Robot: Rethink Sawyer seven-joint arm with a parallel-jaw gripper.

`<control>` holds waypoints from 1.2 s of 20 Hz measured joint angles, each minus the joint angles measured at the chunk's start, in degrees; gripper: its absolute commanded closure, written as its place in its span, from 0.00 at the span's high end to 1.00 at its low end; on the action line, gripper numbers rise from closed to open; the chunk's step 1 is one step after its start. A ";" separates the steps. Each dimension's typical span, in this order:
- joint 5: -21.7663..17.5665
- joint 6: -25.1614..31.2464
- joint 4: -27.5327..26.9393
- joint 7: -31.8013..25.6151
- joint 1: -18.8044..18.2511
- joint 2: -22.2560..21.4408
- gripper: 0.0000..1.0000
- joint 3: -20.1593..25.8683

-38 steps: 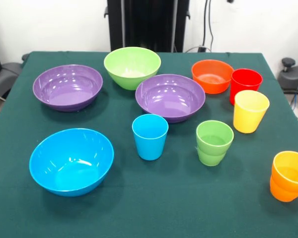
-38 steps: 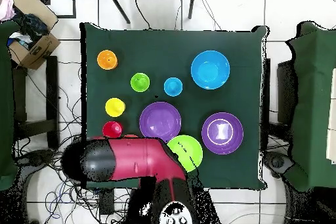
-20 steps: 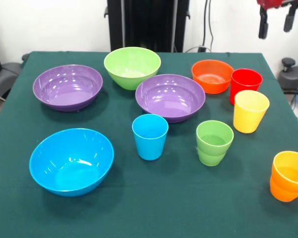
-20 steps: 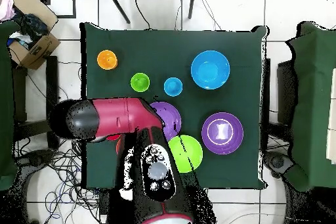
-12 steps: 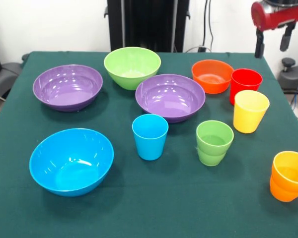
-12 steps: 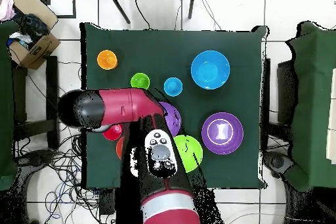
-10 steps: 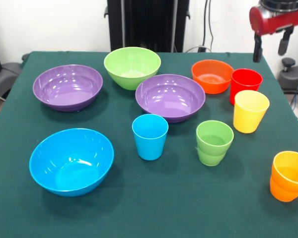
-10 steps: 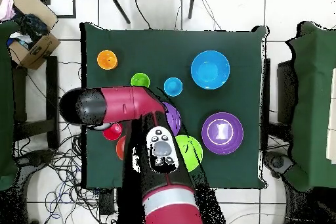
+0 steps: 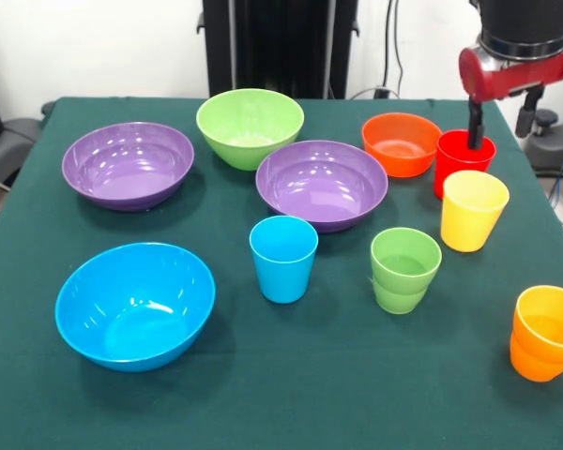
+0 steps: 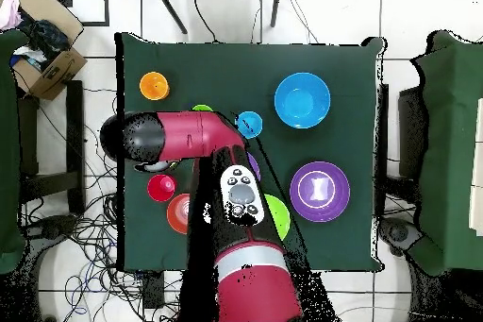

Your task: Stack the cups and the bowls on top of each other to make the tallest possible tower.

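Note:
My gripper (image 9: 499,114) hangs open and empty at the far right. Its left finger (image 9: 475,122) hangs in the air and overlaps the red cup (image 9: 464,161) in the front view, and the other finger is beyond the cup's right side. In front of the red cup stand the yellow cup (image 9: 473,210), green cup (image 9: 405,269), blue cup (image 9: 283,258) and orange cup (image 9: 545,332). The bowls stand apart: two purple (image 9: 127,164) (image 9: 321,183), light green (image 9: 250,127), orange (image 9: 401,143) and deep blue (image 9: 134,304). Nothing is stacked and no tower shows.
The dark green table (image 9: 291,394) carries everything. In the overhead view my red arm (image 10: 184,136) covers the yellow cup, most of the green cup and the middle purple bowl. A cardboard box (image 10: 47,54) sits off the table.
My arm has swung in from the top right edge and come down and a little left. The gripper now hangs in the air above the cups. No cup or bowl has moved.

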 measured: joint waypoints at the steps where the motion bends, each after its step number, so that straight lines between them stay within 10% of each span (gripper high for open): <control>1: 0.00 0.39 -0.67 0.00 0.00 0.25 1.00 -0.26; 24: 0.52 6.62 -14.99 5.03 -1.25 7.99 1.00 -7.35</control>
